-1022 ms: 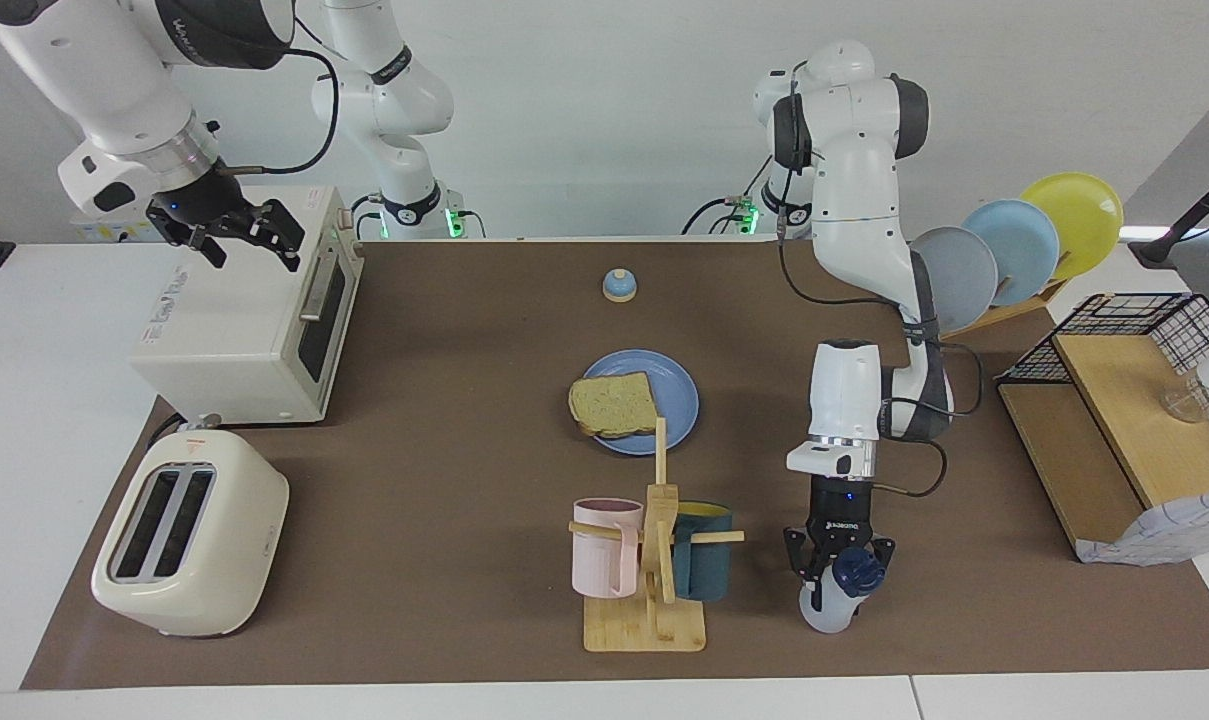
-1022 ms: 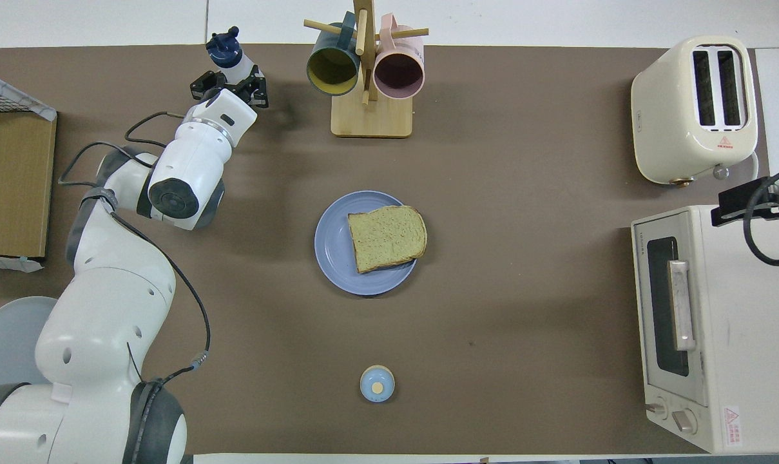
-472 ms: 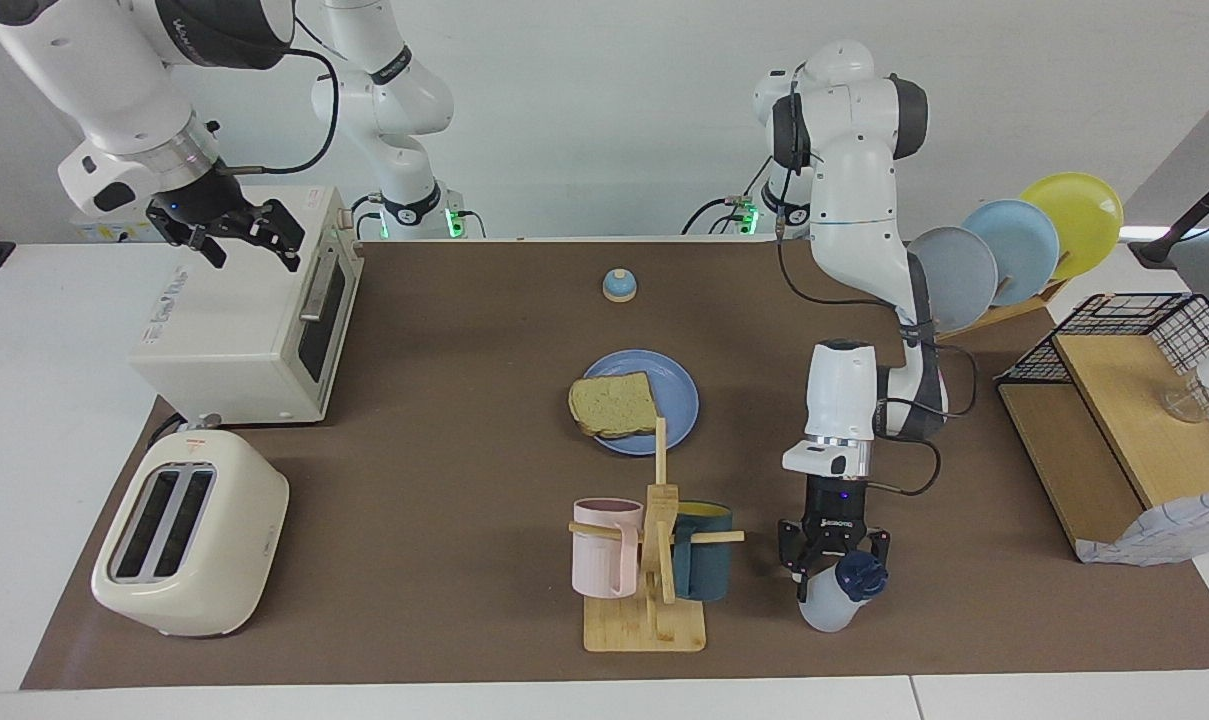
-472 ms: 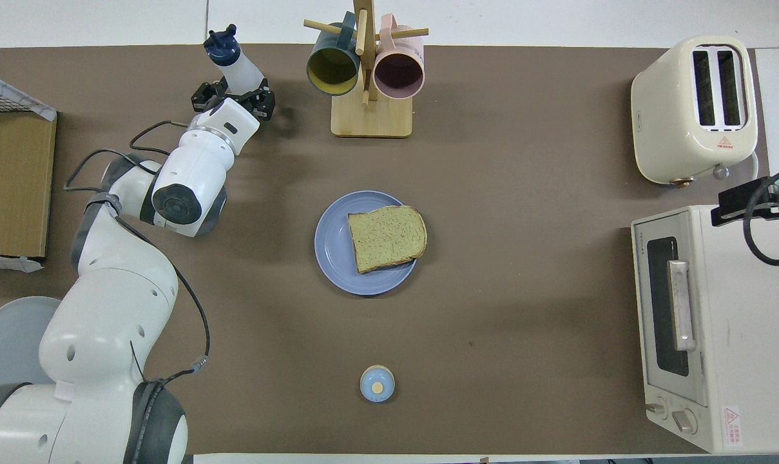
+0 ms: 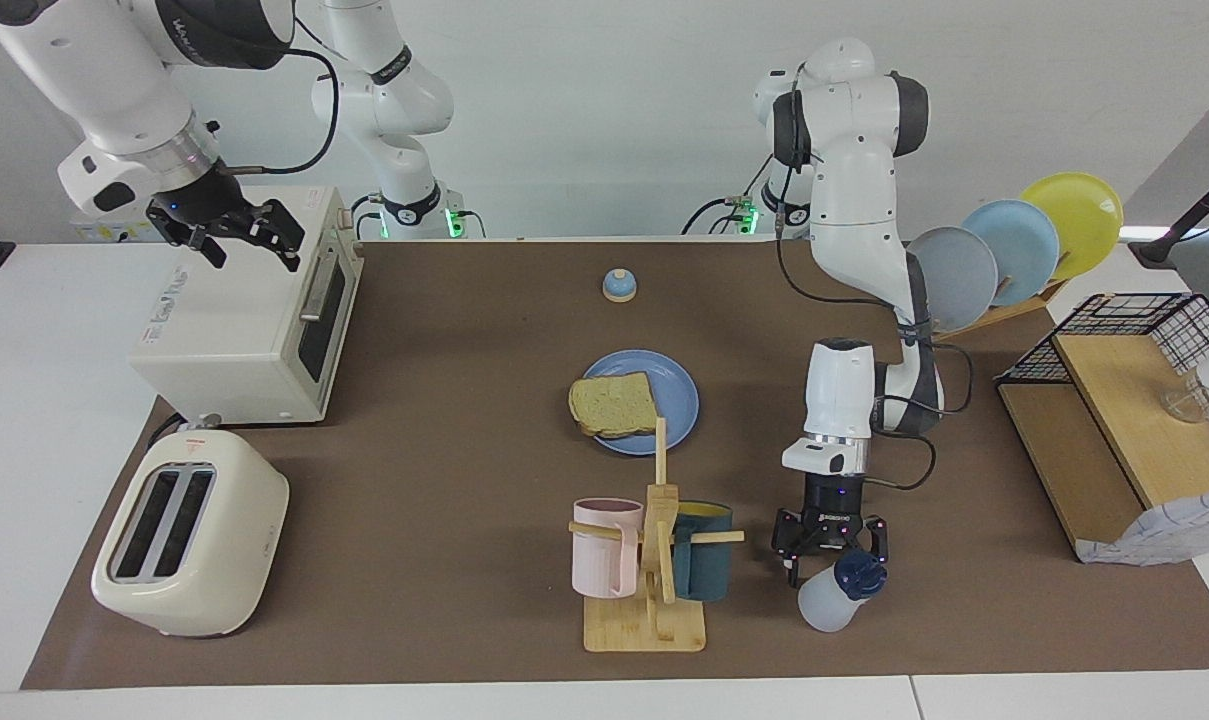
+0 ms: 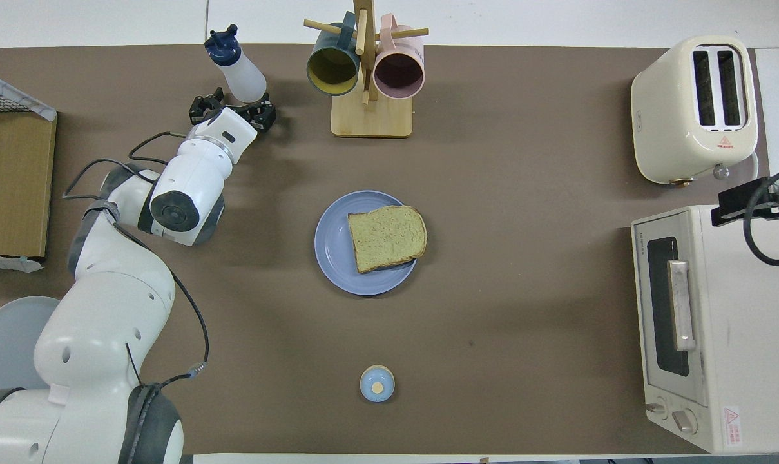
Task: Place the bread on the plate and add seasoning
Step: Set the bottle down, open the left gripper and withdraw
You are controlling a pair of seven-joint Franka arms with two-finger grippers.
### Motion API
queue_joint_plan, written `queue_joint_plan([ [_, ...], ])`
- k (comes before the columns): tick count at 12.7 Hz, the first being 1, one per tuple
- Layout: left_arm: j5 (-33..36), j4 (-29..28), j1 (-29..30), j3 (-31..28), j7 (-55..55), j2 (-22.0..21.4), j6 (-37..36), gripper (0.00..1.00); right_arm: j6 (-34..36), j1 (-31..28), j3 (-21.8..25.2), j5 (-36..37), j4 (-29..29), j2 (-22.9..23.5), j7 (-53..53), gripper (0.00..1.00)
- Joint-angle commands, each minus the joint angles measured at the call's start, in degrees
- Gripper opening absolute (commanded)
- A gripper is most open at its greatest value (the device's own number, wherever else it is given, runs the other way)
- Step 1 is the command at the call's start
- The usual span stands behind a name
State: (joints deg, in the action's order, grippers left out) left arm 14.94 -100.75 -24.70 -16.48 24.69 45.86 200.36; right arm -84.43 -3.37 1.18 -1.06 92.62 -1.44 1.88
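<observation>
Translucent white plastic, navy cap: the seasoning [image 5: 832,600] stands upright on the brown mat, beside the mug tree [image 5: 654,560], toward the left arm's end of the table and farther from the robots than the plate [image 5: 679,395]. Nothing holds it. Left gripper [image 5: 830,540] sits low beside it, fingers spread, gripping nothing. Right gripper [image 5: 226,228] waits over the toaster oven [image 5: 234,330], fingers also spread and empty.

Bread [image 5: 614,405] lies on the blue plate, one edge overhanging the rim toward the right arm's end.

Handling, as a judgement: bottle looks light, smooth-walled, probably slightly squeezable; round body may slip or roll if knocked over. Best hold is across the mid-body below the cap, fingers square to it. Bread is soft and crumbly, best left alone.

Around: pink mug [image 5: 604,545] and dark teal mug [image 5: 704,562] hang on the tree, close to the bottle, and the tree's pegs narrow any approach from that side. Bell [image 5: 619,286], toaster [image 5: 189,530], upright plate rack [image 5: 1014,250] and wire shelf [image 5: 1124,420] stand well apart.
</observation>
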Motion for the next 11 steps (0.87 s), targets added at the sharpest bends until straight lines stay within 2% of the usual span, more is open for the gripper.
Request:
queue_joint_plan([
  [1,0.9,-10.2,-0.6,0.0,0.4,-8.1,0.1,1.0,0.6,-0.8,-0.2,-0.9,0.4,-0.7,-1.3,1.0],
  [6,0.9,-21.0,-2.9,0.0,0.5,-19.5,-2.3,1.0,0.6,-0.8,-0.3,-0.9,0.4,-0.7,-1.3,1.0],
  [9,0.9,-21.4,-6.0,0.0,0.4,-29.1,-19.9,1.0,0.6,-0.8,-0.3,-0.9,0.4,-0.7,-1.3,1.0],
  [11,0.7,-20.8,-8.3,0.1,0.5,-34.1,-29.5,1.0,0.6,-0.8,-0.2,-0.9,0.4,-0.7,-1.3,1.0],
])
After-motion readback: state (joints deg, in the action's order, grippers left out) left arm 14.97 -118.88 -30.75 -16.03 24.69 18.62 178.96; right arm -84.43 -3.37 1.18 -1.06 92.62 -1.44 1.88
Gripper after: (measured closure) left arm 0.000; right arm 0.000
